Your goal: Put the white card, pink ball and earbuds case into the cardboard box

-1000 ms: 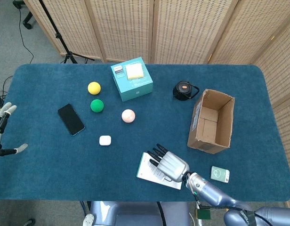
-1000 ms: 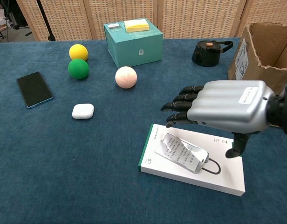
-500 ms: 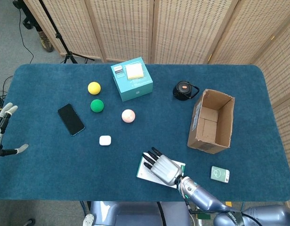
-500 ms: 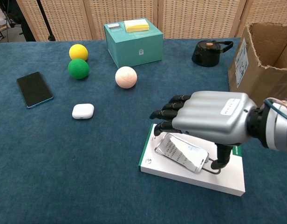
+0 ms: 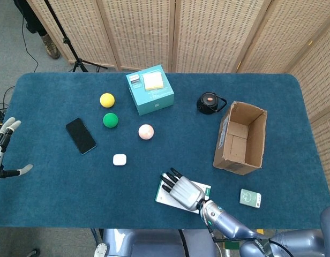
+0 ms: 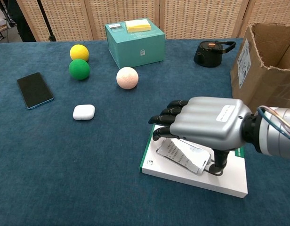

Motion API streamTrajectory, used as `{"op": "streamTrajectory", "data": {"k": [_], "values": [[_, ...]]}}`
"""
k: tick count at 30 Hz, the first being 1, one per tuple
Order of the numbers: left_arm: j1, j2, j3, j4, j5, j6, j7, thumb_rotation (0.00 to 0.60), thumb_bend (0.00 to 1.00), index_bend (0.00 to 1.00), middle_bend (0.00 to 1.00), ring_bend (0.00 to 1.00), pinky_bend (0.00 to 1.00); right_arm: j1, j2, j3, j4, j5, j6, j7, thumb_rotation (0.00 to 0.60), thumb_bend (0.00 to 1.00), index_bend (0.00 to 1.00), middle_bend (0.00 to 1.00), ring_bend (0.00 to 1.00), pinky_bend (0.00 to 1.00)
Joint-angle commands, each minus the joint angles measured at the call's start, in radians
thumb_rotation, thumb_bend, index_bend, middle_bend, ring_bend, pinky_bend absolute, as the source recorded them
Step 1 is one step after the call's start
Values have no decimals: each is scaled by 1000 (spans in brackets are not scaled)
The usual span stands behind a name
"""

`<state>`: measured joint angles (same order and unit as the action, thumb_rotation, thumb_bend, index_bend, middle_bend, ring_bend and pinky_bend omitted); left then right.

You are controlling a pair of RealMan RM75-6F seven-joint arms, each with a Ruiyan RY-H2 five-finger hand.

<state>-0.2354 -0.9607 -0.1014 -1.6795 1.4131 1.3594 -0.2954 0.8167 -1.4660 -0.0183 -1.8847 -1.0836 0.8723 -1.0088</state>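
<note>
Right hand hovers palm-down over the flat white card box near the table's front edge, dark fingers spread and curled down over the silvery tag lying on top; thumb tip seems to touch the box, but no grasp shows. Left hand sits over the left table edge, fingers apart, holding nothing. Round pink ball lies mid-table, small white earbuds case just in front-left of it. Open brown cardboard box stands at right, well apart from all three.
</note>
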Motion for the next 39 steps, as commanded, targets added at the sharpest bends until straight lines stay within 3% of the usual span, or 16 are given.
{"op": "streamTrajectory", "data": {"k": [1,11,18,25,32,39], "values": [[1,2,-1,-1,0,-2,-2,600,0,0,0,0,0,8,-9,-7,12,4,4,1,600,0,146,0,0,0],[3,4,-5,0,-1,-9,-7,600,0,0,0,0,0,34,-25,-24,32,30,22,2,600,0,169,0,0,0],[3,5,-7,-1,2,-11,-10,600,0,0,0,0,0,37,-36,-33,54,8,33,33,600,0,415,0,0,0],[2,5,-7,-1,1,-18,-9,600,0,0,0,0,0,33,-35,-33,55,-38,48,80,600,0,472,0,0,0],[2,6,-10,-1,-5,-24,-11,600,0,0,0,0,0,34,22,5,-17,-87,92,117,600,0,472,0,0,0],[4,8,-10,-3,-4,-25,-11,600,0,0,0,0,0,42,163,106,-124,-81,164,140,600,0,476,0,0,0]]}}
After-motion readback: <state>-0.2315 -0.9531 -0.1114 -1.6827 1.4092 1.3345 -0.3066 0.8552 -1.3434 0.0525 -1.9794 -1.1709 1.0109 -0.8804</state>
